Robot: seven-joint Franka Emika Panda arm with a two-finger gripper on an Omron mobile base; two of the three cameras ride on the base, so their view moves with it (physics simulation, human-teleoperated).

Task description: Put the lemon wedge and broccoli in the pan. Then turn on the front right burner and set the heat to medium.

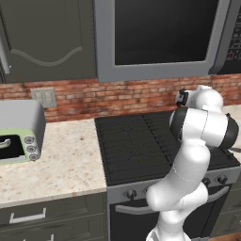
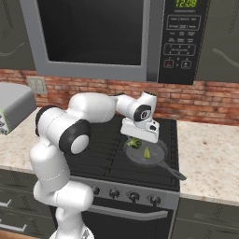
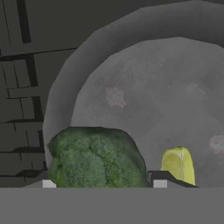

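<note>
Two finger tips [image 3: 159,180] show low in hand view, one each side of the broccoli [image 3: 97,158], spaced as wide as the floret's head. Whether they press it or stand just clear of it: cannot tell. Gripper [image 2: 136,140] in right base view sits directly over the pan [image 2: 158,158], broccoli [image 2: 134,143] right under it at the pan's rear-left part.

Broccoli: over pan floor near the rim; resting or lifted, cannot tell from hand view.

Lemon wedge [image 3: 178,164]: in the pan, just beside the broccoli, upright w/ point up. Right base view shows the wedge [image 2: 146,152] near pan centre, apart from the floret.

Pan: on the black cooktop [image 1: 132,141], right side toward the front, handle [image 2: 176,175] pointing front-right over the stove edge.

Knobs [image 2: 134,196]: row along stove front, below the pan. Positions too small to read.

Surrounds: microwave [image 2: 93,37] above the stove, brick wall [image 1: 117,96] behind, speckled counter [image 1: 66,160] left w/ toaster oven [image 1: 19,134] on it.
</note>
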